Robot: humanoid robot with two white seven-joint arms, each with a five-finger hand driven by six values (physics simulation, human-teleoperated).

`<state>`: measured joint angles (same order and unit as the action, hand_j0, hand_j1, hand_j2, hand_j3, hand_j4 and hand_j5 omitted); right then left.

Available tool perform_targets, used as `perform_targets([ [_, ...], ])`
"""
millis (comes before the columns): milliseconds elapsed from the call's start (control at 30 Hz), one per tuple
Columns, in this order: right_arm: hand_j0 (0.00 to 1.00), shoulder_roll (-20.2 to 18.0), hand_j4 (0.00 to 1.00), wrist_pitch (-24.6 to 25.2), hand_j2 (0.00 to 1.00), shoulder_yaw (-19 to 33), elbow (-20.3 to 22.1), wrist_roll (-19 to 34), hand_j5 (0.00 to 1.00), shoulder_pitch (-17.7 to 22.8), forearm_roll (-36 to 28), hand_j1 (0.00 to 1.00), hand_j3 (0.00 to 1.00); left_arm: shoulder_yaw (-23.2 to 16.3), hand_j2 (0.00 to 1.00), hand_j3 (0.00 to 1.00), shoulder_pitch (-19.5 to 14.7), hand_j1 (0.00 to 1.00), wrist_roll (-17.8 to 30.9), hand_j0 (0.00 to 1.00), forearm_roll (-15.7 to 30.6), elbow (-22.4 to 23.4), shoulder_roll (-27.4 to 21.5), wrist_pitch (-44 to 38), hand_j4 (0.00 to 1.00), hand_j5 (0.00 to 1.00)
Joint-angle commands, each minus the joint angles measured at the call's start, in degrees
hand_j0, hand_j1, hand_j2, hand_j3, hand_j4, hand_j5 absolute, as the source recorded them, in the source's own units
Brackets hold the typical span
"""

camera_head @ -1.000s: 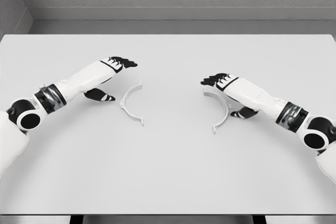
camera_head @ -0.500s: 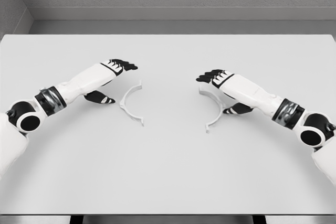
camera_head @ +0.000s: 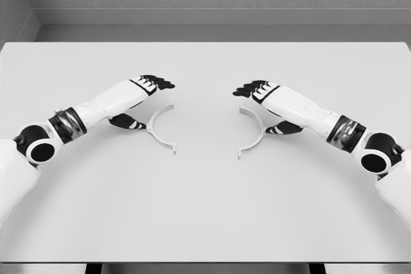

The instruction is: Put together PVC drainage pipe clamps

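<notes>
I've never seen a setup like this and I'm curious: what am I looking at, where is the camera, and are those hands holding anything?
This is a simulator's render, seen from a camera on a humanoid robot's head, looking down at a pale grey table. Two white arms reach in, each ending in a five-finger hand with black fingers. On the table lie two thin white half-ring clamp pieces, their open sides facing each other. The left hand is over the left half-ring; the right hand is over the right half-ring. Whether either one is truly gripped cannot be told.
</notes>
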<state>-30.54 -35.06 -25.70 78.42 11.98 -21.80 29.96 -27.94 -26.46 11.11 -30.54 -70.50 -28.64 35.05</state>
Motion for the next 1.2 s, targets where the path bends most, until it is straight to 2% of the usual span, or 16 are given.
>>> perform_targets([
  [0,1.0,-0.2,1.0,0.1,1.0,0.3,-0.4,0.0,1.0,-0.1,-0.5,1.0,1.0,0.0,1.0,1.0,0.0,1.0,0.0,1.0,0.4,-0.4,0.1,-0.1,1.0,1.0],
  [300,1.0,-0.1,1.0,0.1,1.0,0.1,-4.5,-0.1,1.0,-0.8,-0.1,1.0,1.0,0.0,1.0,1.0,0.7,1.0,0.0,1.0,-0.1,-1.7,1.4,-0.1,1.0,1.0],
  [667,1.0,0.6,1.0,0.1,1.0,-0.5,-4.3,-0.1,1.0,-0.9,0.1,1.0,1.0,0.1,1.0,1.0,0.8,1.0,0.0,1.0,-1.3,-1.9,3.5,-0.1,1.0,1.0],
  [1167,1.0,3.1,1.0,0.1,1.0,-2.5,-5.0,0.0,1.0,-2.0,0.1,1.0,1.0,0.7,1.0,1.0,-1.4,1.0,0.0,1.0,-0.6,1.0,0.7,-0.1,1.0,1.0],
])
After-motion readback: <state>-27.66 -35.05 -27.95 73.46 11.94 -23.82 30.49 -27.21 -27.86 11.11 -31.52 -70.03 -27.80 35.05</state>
